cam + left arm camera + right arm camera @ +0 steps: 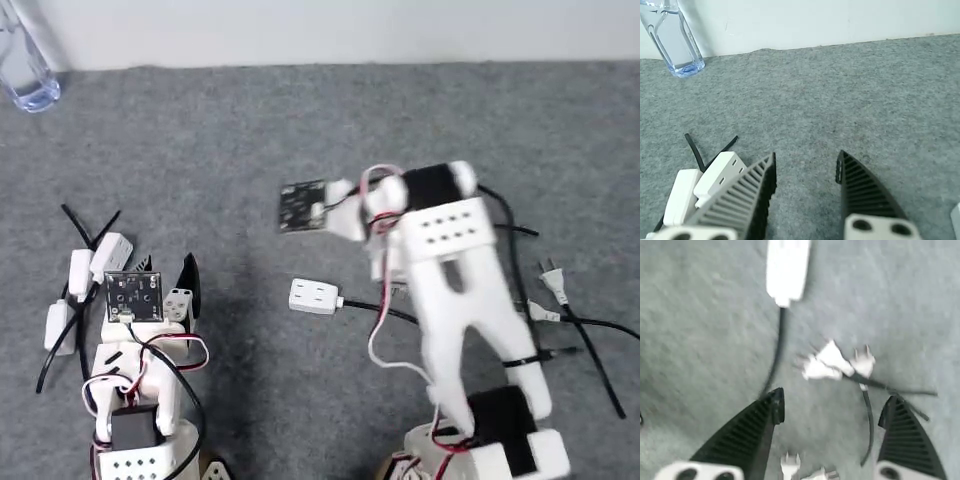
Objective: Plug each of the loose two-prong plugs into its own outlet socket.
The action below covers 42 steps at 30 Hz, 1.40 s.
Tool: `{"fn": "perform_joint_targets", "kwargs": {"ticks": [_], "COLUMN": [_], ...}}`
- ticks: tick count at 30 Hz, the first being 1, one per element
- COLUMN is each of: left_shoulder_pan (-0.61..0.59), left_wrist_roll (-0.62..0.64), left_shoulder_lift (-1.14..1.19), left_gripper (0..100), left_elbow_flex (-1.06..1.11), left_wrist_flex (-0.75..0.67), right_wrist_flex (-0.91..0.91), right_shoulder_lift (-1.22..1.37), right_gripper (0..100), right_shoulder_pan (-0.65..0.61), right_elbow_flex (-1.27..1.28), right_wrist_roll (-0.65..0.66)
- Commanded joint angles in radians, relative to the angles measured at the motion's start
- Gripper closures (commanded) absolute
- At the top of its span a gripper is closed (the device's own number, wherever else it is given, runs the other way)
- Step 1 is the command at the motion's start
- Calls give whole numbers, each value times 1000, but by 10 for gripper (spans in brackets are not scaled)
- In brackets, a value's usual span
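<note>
Right gripper (834, 409) is hanging wide open with nothing between its fingers. From above, those fingers are hiding under the arm's own white body, which is smearing into a blur just right of the corded outlet block (313, 296). Left gripper (806, 160) is only about half open and gripping nothing, well to the left of that block, and the picture edge is cutting off its finger bases.

Loose plugs (862, 360) are showing as small white bodies with two short metal prongs on thin black leads. They are blurring enough that I cannot count them in the tangle. They are lying just past the right gripper's fingertips, between it and the block, touching neither finger. Two more plugs are sitting nearer the finger bases, half cut off.

The block's black cord (777, 350) is running from the block toward one right fingertip. A cluster of white outlet blocks (722, 172) with slotted faces is lying far left of the corded block, just beside one left finger and partly hidden behind it. A clear bottle (675, 40) is standing far left of the block, by the wall, on the grey carpet (200, 150).
</note>
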Motion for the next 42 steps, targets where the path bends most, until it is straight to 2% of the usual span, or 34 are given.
{"fn": "perform_joint_targets", "kwargs": {"ticks": [1, 6, 10, 19, 25, 32, 34, 38, 40, 42], "left_shoulder_pan": [12, 12, 12, 12, 12, 12, 12, 12, 12, 12], "left_wrist_roll": [-8, -8, -8, -8, -8, -6, -6, -6, -6, -6], "left_shoulder_lift": [-15, -15, -15, -15, -15, -14, -14, -14, -14, -14], "left_gripper": [819, 819, 819, 819, 819, 819, 819, 819, 819, 819], "left_elbow_flex": [-8, -8, -8, -8, -8, -8, -8, -8, -8, -8], "left_wrist_flex": [-28, -28, -28, -46, -46, -44, -44, -44, -44, -44], "right_wrist_flex": [-82, -234, -280, -194, -91, -90, -81, -93, -110, -116], "right_shoulder_lift": [35, 193, 326, 684, 802, 858, 858, 868, 878, 901], "right_gripper": [713, 713, 713, 713, 713, 716, 761, 998, 940, 952], "right_shoulder_pan": [76, 111, 124, 237, 259, 268, 268, 265, 268, 274], "right_elbow_flex": [-57, -58, -112, -390, -517, -523, -523, -523, -519, -523], "right_wrist_roll": [57, 100, 160, 318, 333, 359, 358, 354, 354, 354]}}
